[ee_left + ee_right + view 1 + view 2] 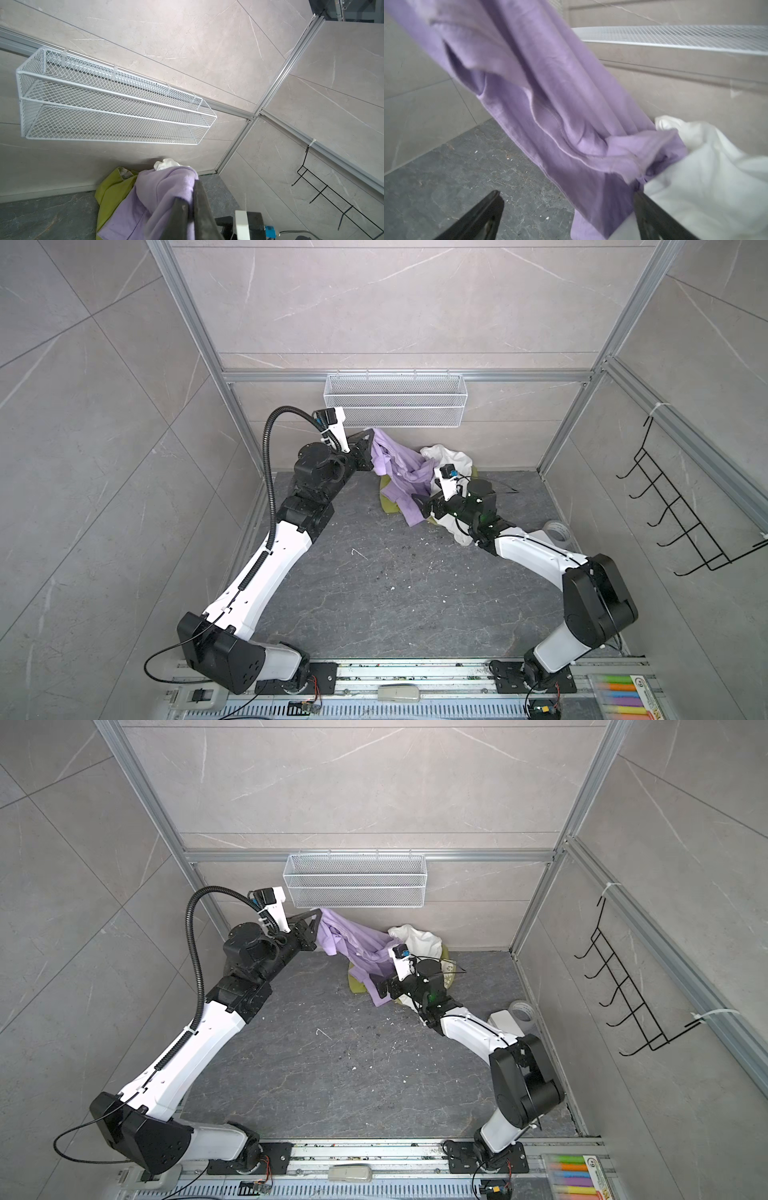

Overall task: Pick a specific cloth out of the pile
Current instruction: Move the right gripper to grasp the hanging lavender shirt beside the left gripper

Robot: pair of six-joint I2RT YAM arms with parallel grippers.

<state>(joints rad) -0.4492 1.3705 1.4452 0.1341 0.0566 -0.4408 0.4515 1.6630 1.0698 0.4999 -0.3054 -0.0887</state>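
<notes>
**Left gripper** [370, 434]: jaws pressed together on an upper edge of the cloth [399, 464]. The pinch sits high and close to the back wall, just below the near left corner of the white wire basket [395, 406]. In the left wrist view the lilac fabric bunches over the closed fingers [182, 209] and falls away from them.

**The cloth:** it hangs from that pinch as a slanted sheet and runs down and to the right towards the pile [415, 946]. Its lower end lies on the olive-green cloth [388, 506] and against the white cloth [451, 458]. A tail of the lilac fabric reaches the dark marbled floor [374, 593].

**Right gripper** [422, 506]: jaws spread wide and low, at the cloth's lower end. In the right wrist view the lilac fabric hangs across the gap between the two fingers. One finger [652, 209] stands at the seam where lilac meets white (contact there cannot be judged), and the other is over bare floor. Nothing is pinched.

**Relation:** the cloth spans the space between the two grippers, held at the top by the left and flanked at the bottom by the right.
</notes>
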